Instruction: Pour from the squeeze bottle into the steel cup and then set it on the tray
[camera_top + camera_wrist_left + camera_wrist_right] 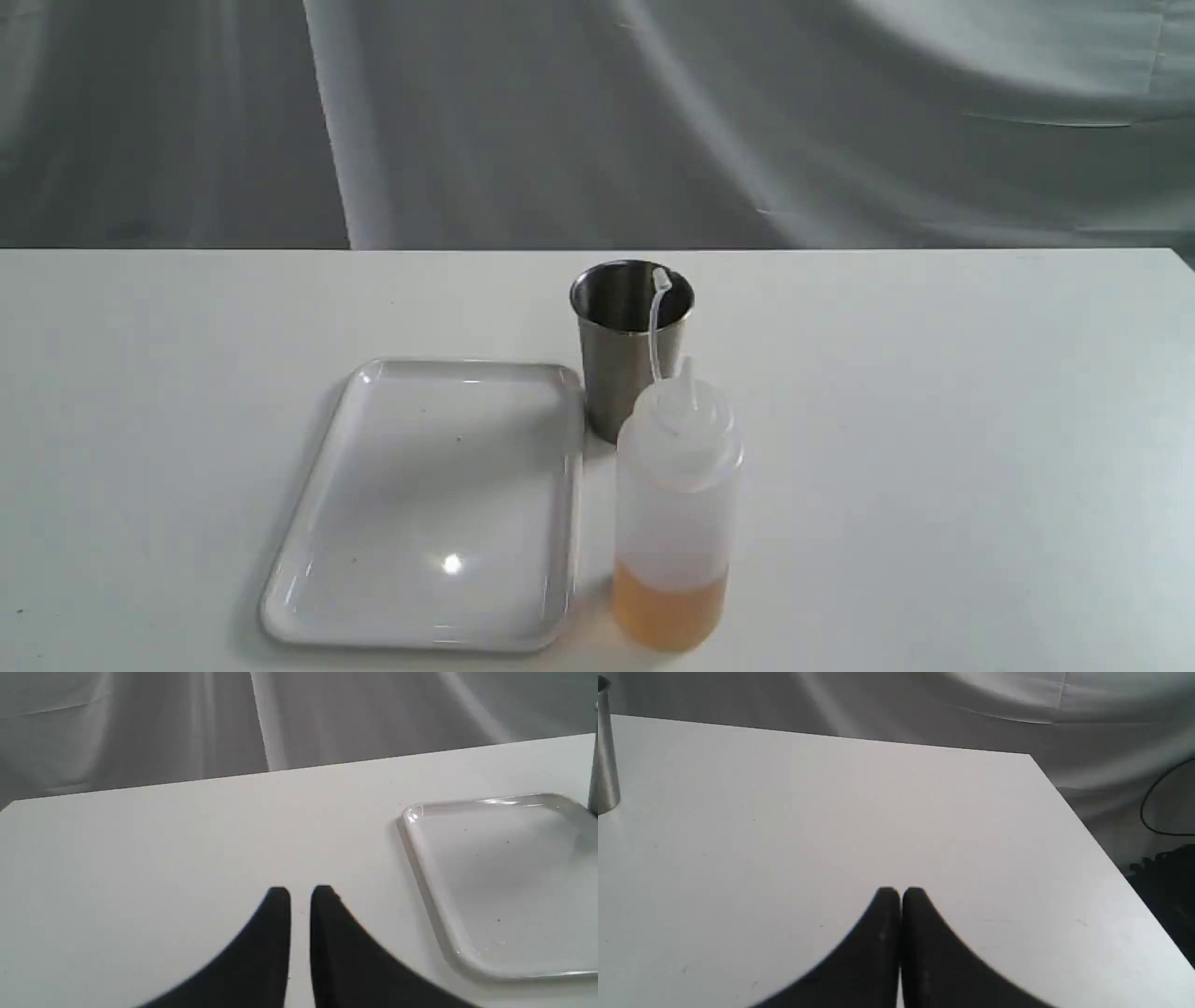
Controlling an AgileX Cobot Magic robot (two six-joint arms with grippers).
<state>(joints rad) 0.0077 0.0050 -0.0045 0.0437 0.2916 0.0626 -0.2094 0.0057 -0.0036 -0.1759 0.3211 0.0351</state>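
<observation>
Bottle (677, 504) stands upright, leftward of my right gripper (901, 890), closed; left gripper (300, 889), barely parted, seems farther; both empty.

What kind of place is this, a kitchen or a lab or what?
Probably a staged robot test bench, not a real kitchen: a plain white table, a grey cloth backdrop hung behind it, and only three props set out, a squeeze bottle, a steel cup and a tray.
</observation>
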